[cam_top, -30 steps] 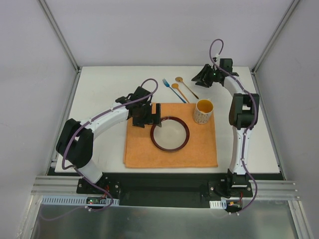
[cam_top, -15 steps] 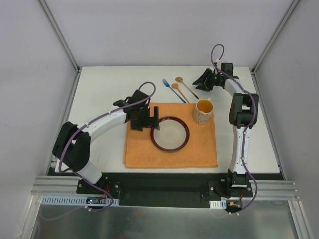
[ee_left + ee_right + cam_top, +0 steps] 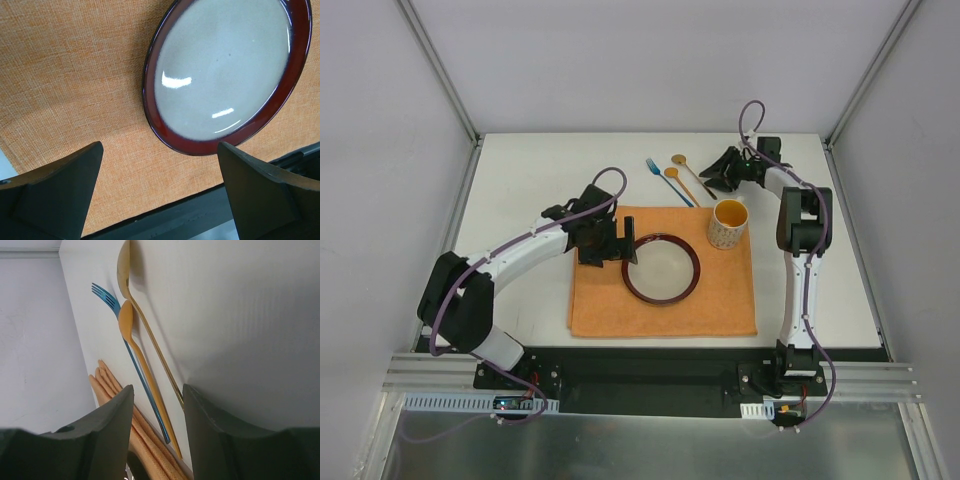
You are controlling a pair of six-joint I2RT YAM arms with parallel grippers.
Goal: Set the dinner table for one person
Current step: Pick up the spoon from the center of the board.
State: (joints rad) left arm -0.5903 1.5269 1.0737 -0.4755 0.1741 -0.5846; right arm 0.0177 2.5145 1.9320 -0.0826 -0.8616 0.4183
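The white dinner table (image 3: 520, 200) carries an orange placemat (image 3: 610, 305) with a red-rimmed plate (image 3: 661, 268) and a yellow-lined cup (image 3: 728, 223) on it. Behind the mat lie a blue fork (image 3: 667, 180) and two golden spoons (image 3: 684, 187). My left gripper (image 3: 623, 250) is open just left of the plate; in the left wrist view it (image 3: 159, 147) hovers over the placemat (image 3: 75, 75) below the plate's rim (image 3: 172, 137). My right gripper (image 3: 710, 172) is open, empty and low beside the spoon handles. In the right wrist view, the fork (image 3: 134, 362) and spoons (image 3: 145, 372) run between its fingers (image 3: 157, 390).
Grey frame posts (image 3: 472, 135) stand at the table's far corners, with pale walls behind and to both sides. The black base rail (image 3: 640, 370) runs along the near edge. The placemat's folded edge (image 3: 112, 390) lies close to my right gripper's left finger.
My right gripper has moved left and down toward the cutlery handles. My left gripper has shifted slightly toward the near side beside the plate, staying open.
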